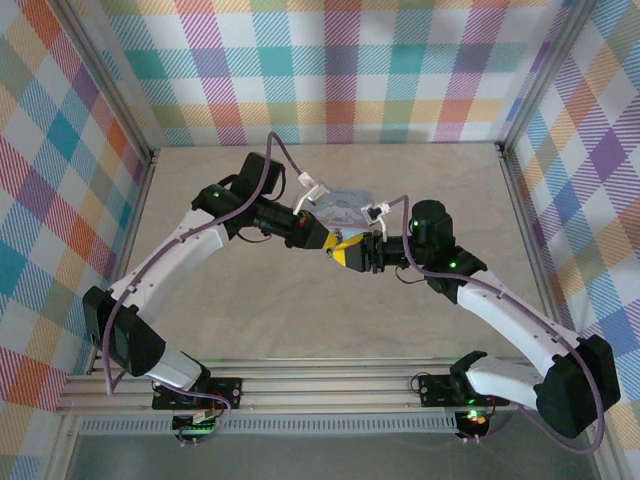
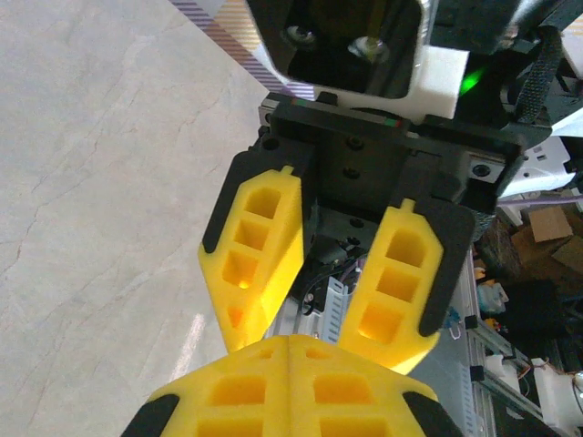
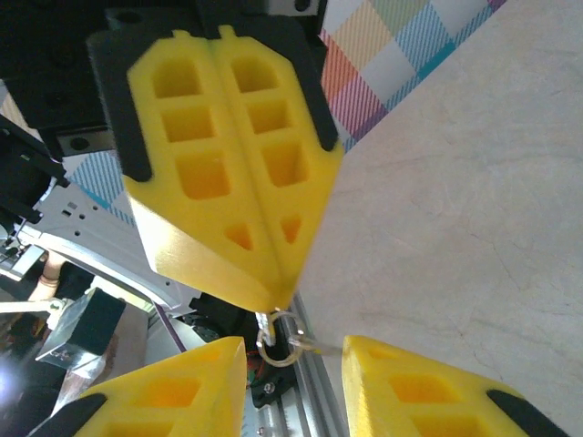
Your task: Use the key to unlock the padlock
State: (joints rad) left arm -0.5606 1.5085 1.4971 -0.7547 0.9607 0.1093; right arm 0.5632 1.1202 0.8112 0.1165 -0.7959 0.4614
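Meeting tip to tip over the middle of a pale, stone-veined desk (image 1: 250,330), two white and black arms reach in from its near edge. Plaid walls (image 1: 330,70) in pastel checks close the desk on three sides. A ribbed aluminium rail (image 1: 330,400) runs along the near edge by the arm bases.

The left pincer (image 3: 278,296) is pressed tight together. Its two yellow fingers, moulded with square hollows and backed in black, form a wedge with a single seam down the middle. A small silvery ring (image 3: 276,344) sticks out of its tips. Whatever is clamped inside the seam is hidden, so I cannot tell whether it is the key or the padlock.

The right pincer (image 3: 293,373) faces the left one nose to nose, its fingers narrowly apart and gripping nothing. The ring sits in line with that gap.

Just beyond both pincers, on their far side, is a pale blue see-through plastic pouch with rounded corners. It is too small from above to make out any detail on it. A purple cable (image 1: 268,165) loops over the left arm behind its pincer.

Matte desk surface stretches from the pincers out to the walls on the left and right. There is a broad stretch on their near side too.
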